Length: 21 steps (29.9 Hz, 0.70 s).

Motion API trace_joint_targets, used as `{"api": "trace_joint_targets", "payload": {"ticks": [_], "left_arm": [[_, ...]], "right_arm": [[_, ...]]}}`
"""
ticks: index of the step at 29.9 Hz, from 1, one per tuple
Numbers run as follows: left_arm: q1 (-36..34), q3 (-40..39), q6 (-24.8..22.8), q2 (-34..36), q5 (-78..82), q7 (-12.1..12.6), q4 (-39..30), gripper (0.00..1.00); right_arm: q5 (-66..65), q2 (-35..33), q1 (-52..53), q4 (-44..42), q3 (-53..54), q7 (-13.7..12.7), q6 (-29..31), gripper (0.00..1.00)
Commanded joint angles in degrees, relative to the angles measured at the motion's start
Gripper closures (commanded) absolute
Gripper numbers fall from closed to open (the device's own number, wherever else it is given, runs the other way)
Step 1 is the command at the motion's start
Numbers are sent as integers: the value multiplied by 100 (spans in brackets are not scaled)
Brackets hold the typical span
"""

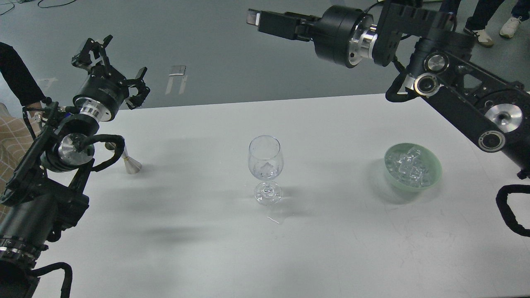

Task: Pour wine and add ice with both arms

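Observation:
A clear wine glass [265, 159] stands upright at the table's middle with an ice cube [267, 168] in its bowl; I cannot make out any wine in it. A pale green bowl [435, 164] at the right holds several ice cubes [410, 167]. My right gripper [256, 18] is raised high above and behind the glass, pointing left, holding nothing that I can see; its fingers overlap side-on. My left gripper [115, 64] is open and empty, held over the table's far left edge.
A silver cone-shaped jigger [131, 164] stands on the white table [207, 231] at the left, partly behind my left arm. A person's arm [16, 78] shows at the left edge, and people's feet [476, 33] at the top right.

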Motion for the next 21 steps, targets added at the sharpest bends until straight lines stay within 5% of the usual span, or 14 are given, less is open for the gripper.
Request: {"api": "trace_joint_targets", "payload": {"ticks": [1,7,18,21], "left_arm": [[-24,4,-2,0,25,-5,-9,2],[-41,-5,-11,70,33,66,-9,2],[-67,4,-2,18,77,-181,123,2],[-181,4,-11,0,86,-189,228,2]], "right_arm": [[0,372,-128,-264,639,10,-456,0],[360,891,-154,-905,1694,18,-756,0],[3110,909,-558,-1476,2134,54,-853,0],[3691,1005,-567,-1916,2432,246,-853,0]]}}
